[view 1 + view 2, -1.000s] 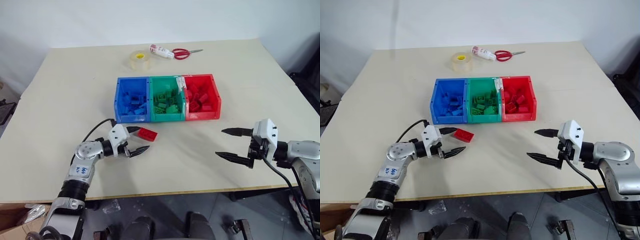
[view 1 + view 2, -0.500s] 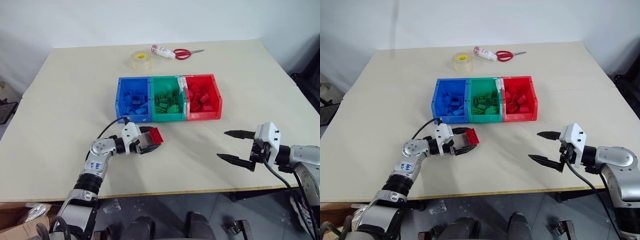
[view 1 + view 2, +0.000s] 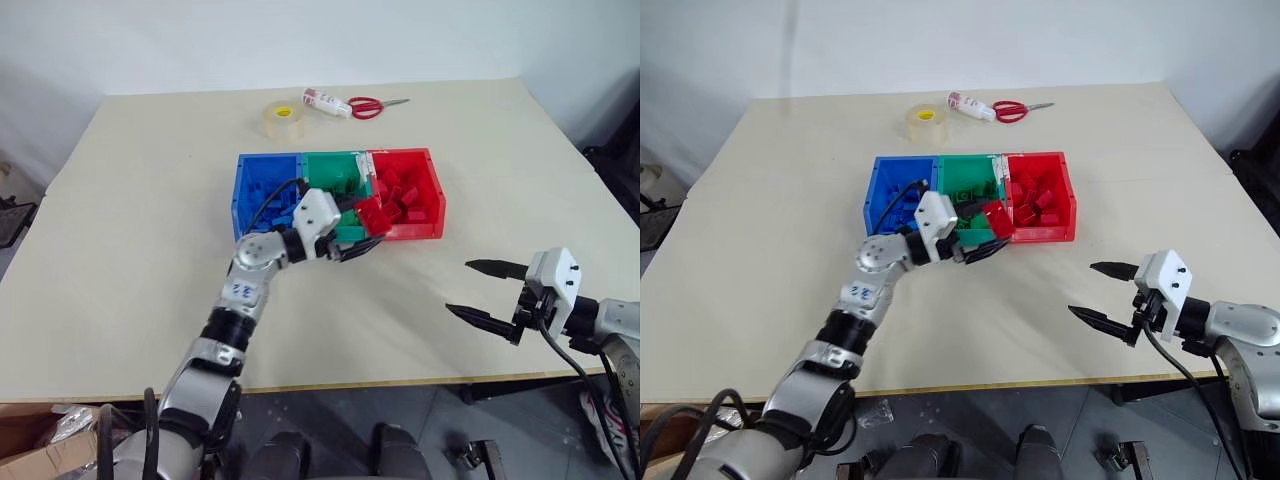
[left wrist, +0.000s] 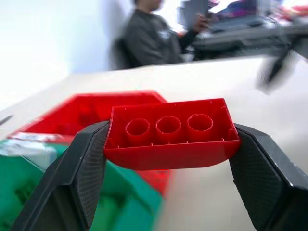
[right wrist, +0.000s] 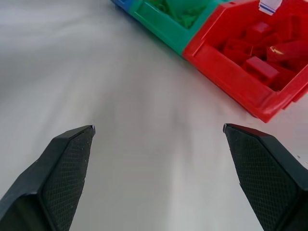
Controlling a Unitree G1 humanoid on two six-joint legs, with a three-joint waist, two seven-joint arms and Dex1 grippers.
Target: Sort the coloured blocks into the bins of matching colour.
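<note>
Left hand point(image 3: 358, 232) carries a red block point(image 3: 369, 214) over the bins; right hand point(image 3: 484, 292) waits spread wide and empty.

The left hand's two black fingers point(image 4: 79, 178) clamp the long red block point(image 4: 172, 132) by its ends, underside sockets facing the wrist camera, raised off the tabletop point(image 3: 150, 260) above the near wall where the green bin point(image 3: 335, 185) meets the red bin point(image 3: 415, 198). The blue bin point(image 3: 262, 190) joins them at nine o'clock; all three hold bricks of their own colour. The right hand hangs at about four o'clock from the bins, well apart. At twelve o'clock, near the far edge, lie a tape roll point(image 3: 281, 119), a small bottle point(image 3: 322, 102) and red-handled scissors point(image 3: 372, 104).
</note>
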